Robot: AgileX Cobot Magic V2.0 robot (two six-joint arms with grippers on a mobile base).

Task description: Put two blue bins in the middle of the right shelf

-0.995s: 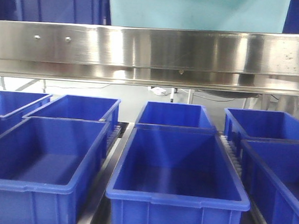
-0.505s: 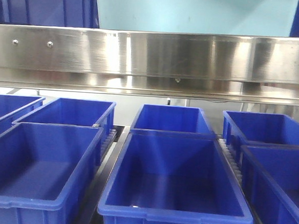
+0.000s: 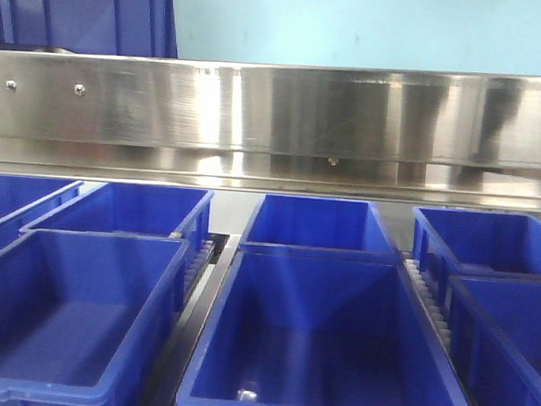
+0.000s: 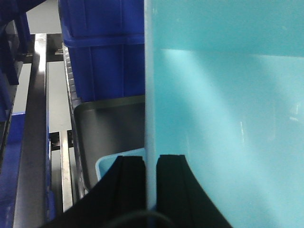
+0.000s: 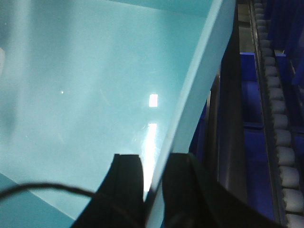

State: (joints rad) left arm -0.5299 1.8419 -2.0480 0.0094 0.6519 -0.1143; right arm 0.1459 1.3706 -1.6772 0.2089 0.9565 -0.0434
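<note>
Stainless front rail of the right shelf [image 3: 277, 111] spans the whole front cam, 2 screws near its left end. Above the rail, the light-blue bin [image 3: 357, 28] fills top centre and right, w/ an upper dark-blue bin [image 3: 80, 8] beside it at top left. I can't tell from this cam whether the light-blue bin rests on that level or hangs clear of it. Below the rail, dark-blue bins sit in lanes, 2 deep, tops open: front centre bin [image 3: 325, 346] w/ one right behind it, front left bin [image 3: 67, 319] likewise, more cut off at both edges. On the left wrist cam, the left claw [image 4: 152, 160] is clamped on an upright wall of the light-blue bin, one black finger each side, wall pinched between. Past it are a neighbour bin [image 4: 102, 61] in dark blue and a grey tray [image 4: 109, 128] below that. On the right wrist cam, the right claw [image 5: 153, 164] is clamped on the opposite wall, one finger inside the bin, the other outside. A roller track [image 5: 278, 118] runs along the right edge w/ dark-blue plastic on both sides.
</note>
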